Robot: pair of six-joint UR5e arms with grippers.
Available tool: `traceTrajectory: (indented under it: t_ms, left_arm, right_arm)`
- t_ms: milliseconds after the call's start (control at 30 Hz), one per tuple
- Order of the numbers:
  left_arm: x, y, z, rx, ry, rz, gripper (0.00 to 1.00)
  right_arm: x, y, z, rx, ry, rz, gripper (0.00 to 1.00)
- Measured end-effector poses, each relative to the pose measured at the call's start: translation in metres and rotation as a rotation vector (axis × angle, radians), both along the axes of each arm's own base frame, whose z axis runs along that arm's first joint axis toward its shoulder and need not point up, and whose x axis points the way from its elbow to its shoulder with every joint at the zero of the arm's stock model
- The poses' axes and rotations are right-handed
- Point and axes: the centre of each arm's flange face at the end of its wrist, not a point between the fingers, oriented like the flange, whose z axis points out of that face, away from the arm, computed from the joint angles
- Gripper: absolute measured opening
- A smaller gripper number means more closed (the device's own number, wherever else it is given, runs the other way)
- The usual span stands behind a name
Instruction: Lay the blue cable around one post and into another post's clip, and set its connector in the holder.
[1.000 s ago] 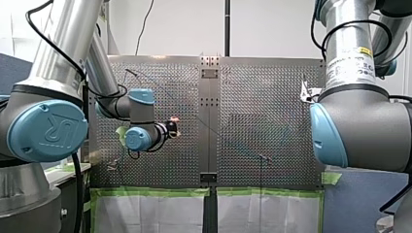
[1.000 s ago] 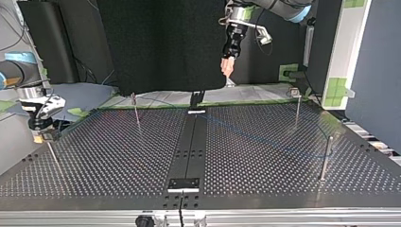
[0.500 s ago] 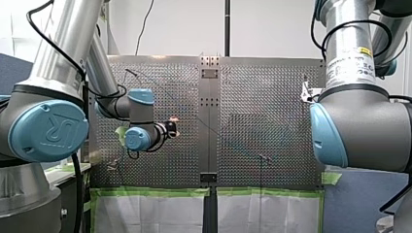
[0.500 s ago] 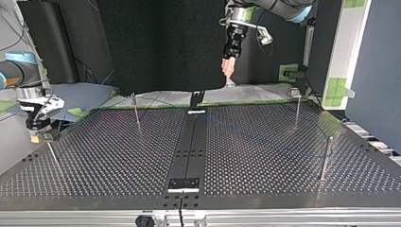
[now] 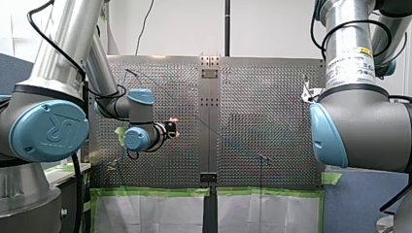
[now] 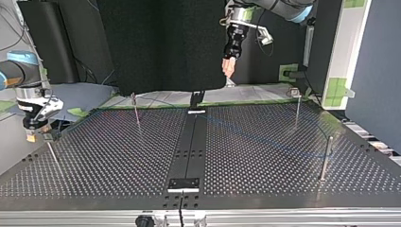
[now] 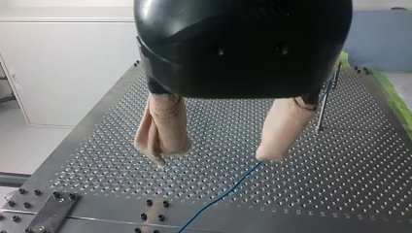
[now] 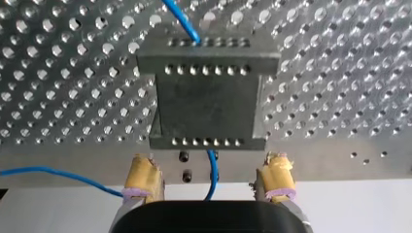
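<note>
Top view: my right gripper (image 6: 32,136) sits slightly further toward the view's left edge than 1.0 s ago. It is at the table's (image 6: 118,163) left corner, just above the corner post (image 6: 52,156).

Right wrist view: its yellow-padded fingers (image 8: 142,177) stand wide apart and grip nothing. Ahead of them the dark holder (image 8: 206,104) sits on top of the corner post, above the perforated plate. The blue cable (image 8: 187,22) meets the holder's far edge and reappears from under its near edge. From there it passes between the fingers, touching neither. A second run comes in from the side and goes out of sight behind one finger. The connector cannot be made out.

My left gripper (image 6: 228,70) hangs high above the table at the top view's upper middle, almost where it was 1.0 s ago. In the front view its wrist is a touch lower and further left than before.

Left wrist view: its beige pads (image 7: 163,131) are spread wide with nothing between them. The cable lies on the plate below, running out from under one fingertip. Further ahead, a blue strand shows at the far post (image 7: 320,109)
</note>
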Motion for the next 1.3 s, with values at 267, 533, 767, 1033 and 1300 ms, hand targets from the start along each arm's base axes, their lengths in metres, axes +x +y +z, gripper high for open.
traceTrajectory:
  t_ms: [267, 533, 767, 1033, 1300]
  left_arm:
    - [0.0, 0.0, 0.0, 0.0, 0.0, 0.0, 1.0]
    - [0.001, 0.001, 0.0, 0.001, 0.001, 0.002, 1.0]
    - [0.002, 0.002, 0.0, 0.001, 0.001, 0.003, 1.0]
    - [0.003, 0.003, 0.0, 0.001, 0.001, 0.005, 1.0]
    - [0.004, 0.004, 0.0, 0.001, 0.001, 0.007, 1.0]
  right_arm:
    - [-0.002, 0.0, -0.001, 0.004, -0.001, -0.022, 0.99]
    - [-0.003, 0.0, -0.001, 0.007, 0.0, -0.046, 0.99]
    - [-0.008, 0.0, -0.001, 0.01, 0.0, -0.093, 0.99]
    - [-0.016, 0.002, -0.005, 0.014, -0.003, -0.162, 0.99]
    - [-0.024, 0.009, -0.006, 0.003, -0.019, -0.237, 0.99]
